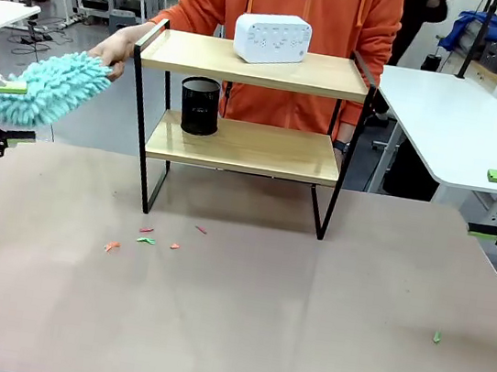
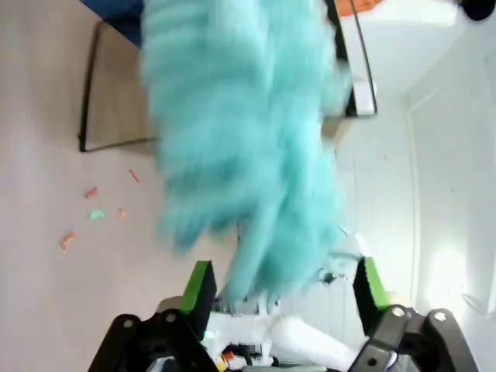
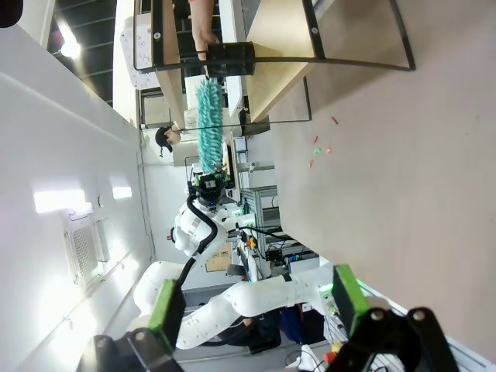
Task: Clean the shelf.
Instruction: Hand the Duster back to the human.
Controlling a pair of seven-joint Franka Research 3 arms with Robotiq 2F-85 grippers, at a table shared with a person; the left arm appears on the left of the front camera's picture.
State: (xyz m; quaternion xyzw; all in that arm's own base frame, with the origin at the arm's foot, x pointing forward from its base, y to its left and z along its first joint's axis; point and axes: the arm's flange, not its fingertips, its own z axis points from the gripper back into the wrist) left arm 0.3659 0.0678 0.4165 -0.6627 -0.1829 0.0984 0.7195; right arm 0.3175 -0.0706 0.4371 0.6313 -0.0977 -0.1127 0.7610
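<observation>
The shelf stands mid-table, a two-tier rack of light wood boards in a black frame. A white clock-like box sits on its top board and a black mesh cup on the lower one. A person's hand at the shelf's left corner holds the handle of a fluffy teal duster. The duster's far end hangs between the fingers of my left gripper, which is open; the pads stand apart from the fluff. My right gripper is open and holds nothing at the table's right edge.
Small coloured paper scraps lie on the tan tabletop in front of the shelf's left legs, and one green scrap lies at the right. The person in orange stands behind the shelf. White tables flank the far side.
</observation>
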